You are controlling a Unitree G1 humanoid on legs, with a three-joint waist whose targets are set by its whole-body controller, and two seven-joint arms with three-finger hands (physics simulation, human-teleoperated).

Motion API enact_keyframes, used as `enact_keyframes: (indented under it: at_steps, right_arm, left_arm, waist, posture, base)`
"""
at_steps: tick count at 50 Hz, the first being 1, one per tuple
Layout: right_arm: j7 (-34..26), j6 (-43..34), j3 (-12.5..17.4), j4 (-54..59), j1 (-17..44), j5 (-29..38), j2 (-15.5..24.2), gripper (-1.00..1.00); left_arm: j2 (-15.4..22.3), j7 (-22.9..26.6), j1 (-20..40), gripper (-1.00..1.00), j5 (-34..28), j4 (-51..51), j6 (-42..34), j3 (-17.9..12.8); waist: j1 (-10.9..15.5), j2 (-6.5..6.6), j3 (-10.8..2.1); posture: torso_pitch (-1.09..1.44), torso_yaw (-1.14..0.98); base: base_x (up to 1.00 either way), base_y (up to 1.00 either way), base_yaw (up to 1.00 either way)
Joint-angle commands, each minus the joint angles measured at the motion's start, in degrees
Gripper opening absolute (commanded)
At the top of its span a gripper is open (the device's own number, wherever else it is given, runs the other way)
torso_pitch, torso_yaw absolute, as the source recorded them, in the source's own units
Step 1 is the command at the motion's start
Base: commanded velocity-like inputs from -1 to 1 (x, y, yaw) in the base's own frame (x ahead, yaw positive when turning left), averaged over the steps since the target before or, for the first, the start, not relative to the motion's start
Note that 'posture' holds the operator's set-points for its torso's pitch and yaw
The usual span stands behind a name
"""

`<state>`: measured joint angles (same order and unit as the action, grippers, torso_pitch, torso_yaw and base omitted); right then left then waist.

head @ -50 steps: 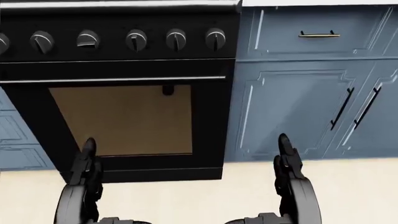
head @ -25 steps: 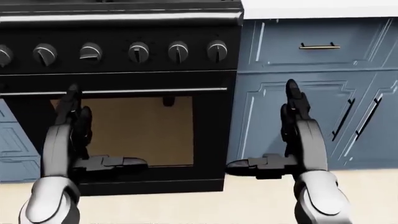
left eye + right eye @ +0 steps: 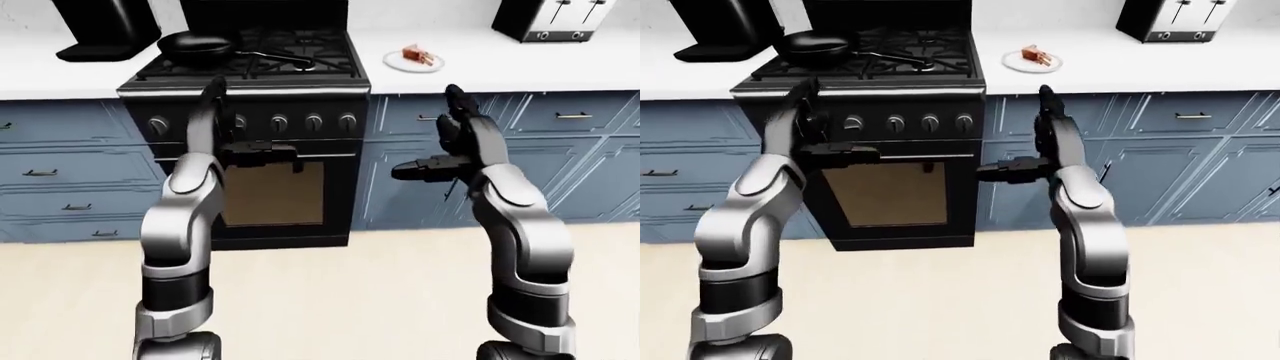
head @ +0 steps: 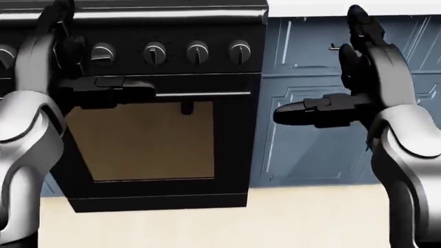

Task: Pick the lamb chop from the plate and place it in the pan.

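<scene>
The lamb chop (image 3: 418,53) lies on a small white plate (image 3: 400,64) on the white counter, just right of the stove in the left-eye view. A black pan (image 3: 195,46) sits on the stove's upper-left burner, its handle pointing right. My left hand (image 3: 245,127) is raised before the oven knobs, fingers up, thumb inward, open and empty. My right hand (image 3: 430,135) is raised before the blue cabinet below the plate, also open and empty. Neither hand touches anything.
A black stove (image 3: 300,71) with a row of knobs (image 4: 197,52) and a glass oven door (image 4: 145,139) stands ahead. A black coffee maker (image 3: 105,30) is at top left, a toaster (image 3: 550,19) at top right. Blue cabinets (image 3: 590,165) flank the oven above beige floor (image 3: 340,300).
Both arms have risen from the bottom of the head view to knob height, fingers still spread. The picture shifted slightly, so the camera moved a little.
</scene>
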<state>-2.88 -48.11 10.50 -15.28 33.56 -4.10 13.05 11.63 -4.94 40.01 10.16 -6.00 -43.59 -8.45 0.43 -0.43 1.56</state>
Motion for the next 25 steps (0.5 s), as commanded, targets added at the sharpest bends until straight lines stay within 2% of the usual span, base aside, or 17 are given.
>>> enact_keyframes:
  at_steps: [1,4,5,6,7,8,11,14,16,18,21,23,24,25]
  right_arm:
    - [0.32,-0.52,0.77,-3.24,2.99,-1.91,1.43,1.0]
    - [0.58,-3.54,1.58,-6.14,5.46,-3.85,3.13,1.0]
    - [0.75,-4.19,1.71,-7.64,5.17,-4.35,3.42,1.0]
    - [0.94,-5.15,1.55,-9.12,5.23,-4.75,3.63,1.0]
    - [0.79,-5.08,1.27,-9.33,5.26,-5.02,3.76,1.0]
    - [0.77,-5.32,1.13,-9.76,5.33,-5.22,3.84,1.0]
    - [1.1,-6.74,1.5,-11.23,6.18,-6.01,4.29,1.0]
    - [1.36,-5.96,1.47,-10.56,5.93,-6.2,4.28,1.0]
    - [1.5,-7.12,1.91,-11.83,6.23,-6.81,4.63,1.0]
    - [1.65,-6.76,1.93,-11.71,6.09,-6.96,4.69,1.0]
    - [1.92,-7.2,1.79,-12.09,6.25,-7.17,4.77,1.0]
    - [2.0,-7.19,1.92,-12.15,6.24,-7.31,4.89,1.0]
    - [2.0,-7.15,1.87,-12.15,6.18,-7.33,4.96,1.0]
    - [2.08,-7.13,1.83,-12.15,6.18,-7.33,4.95,1.0]
  left_arm:
    - [0.69,-0.2,2.57,1.0,0.64,-3.06,-0.44,0.18]
    - [1.8,-0.2,3.38,1.0,1.46,-5.74,-2.85,-0.7]
    - [1.96,-0.28,3.34,1.0,1.64,-6.07,-2.98,-0.85]
    - [2.13,-0.43,3.42,1.0,2.19,-6.98,-3.75,-1.28]
    - [2.32,-0.56,3.29,1.0,2.62,-7.87,-4.55,-1.43]
    - [2.48,-0.72,3.68,1.0,3.1,-8.03,-4.73,-1.72]
    - [3.23,-1.44,4.22,1.0,4.32,-9.24,-5.96,-2.35]
    - [3.45,-2.27,4.43,1.0,5.44,-10.76,-7.23,-2.35]
    - [3.8,-2.73,4.89,1.0,6.3,-11.73,-8.16,-2.59]
    - [3.84,-2.94,4.74,1.0,6.54,-11.84,-7.91,-2.41]
    - [3.91,-3.18,4.66,1.0,6.72,-11.93,-8.01,-2.23]
    - [4.01,-3.31,4.7,1.0,6.8,-11.81,-8.05,-2.27]
    - [4.0,-3.32,4.57,1.0,6.81,-11.83,-7.94,-2.18]
    - [3.99,-3.31,4.51,1.0,6.76,-11.68,-7.78,-2.08]
  waist:
    - [-0.03,-0.06,-1.35]
    - [0.0,-0.08,-1.29]
    - [-0.12,0.1,-2.5]
    - [-0.18,0.25,-1.84]
    - [-0.2,0.3,-0.03]
    - [-0.23,0.29,0.65]
    - [-0.28,-0.42,1.28]
    - [-0.19,-2.19,1.14]
    - [-0.34,-1.37,0.65]
    - [-0.21,-1.32,0.48]
    - [-0.28,0.14,0.35]
    - [-0.62,1.6,0.64]
    - [-0.79,2.77,0.67]
    - [-0.92,4.51,0.21]
  posture:
    - [0.0,0.0]
    - [0.0,0.0]
    - [0.0,0.0]
    - [0.0,0.0]
    - [0.0,0.0]
    - [0.0,0.0]
    - [0.0,0.0]
    - [0.0,0.0]
    - [0.0,0.0]
    - [0.0,0.0]
    - [0.0,0.0]
    - [0.0,0.0]
    - [0.0,0.0]
    - [0.0,0.0]
  base:
    - [0.0,0.0,0.0]
    - [0.01,0.0,0.0]
    - [0.1,0.0,0.0]
    - [0.29,0.0,0.0]
    - [0.32,0.0,0.0]
    - [0.35,0.0,0.0]
    - [0.35,0.0,0.0]
    - [0.35,0.0,0.0]
    - [0.35,0.0,0.0]
    - [0.35,0.0,0.0]
    - [0.35,0.0,0.0]
    - [0.36,0.0,0.0]
    - [0.36,0.0,0.0]
    - [0.36,0.0,0.0]
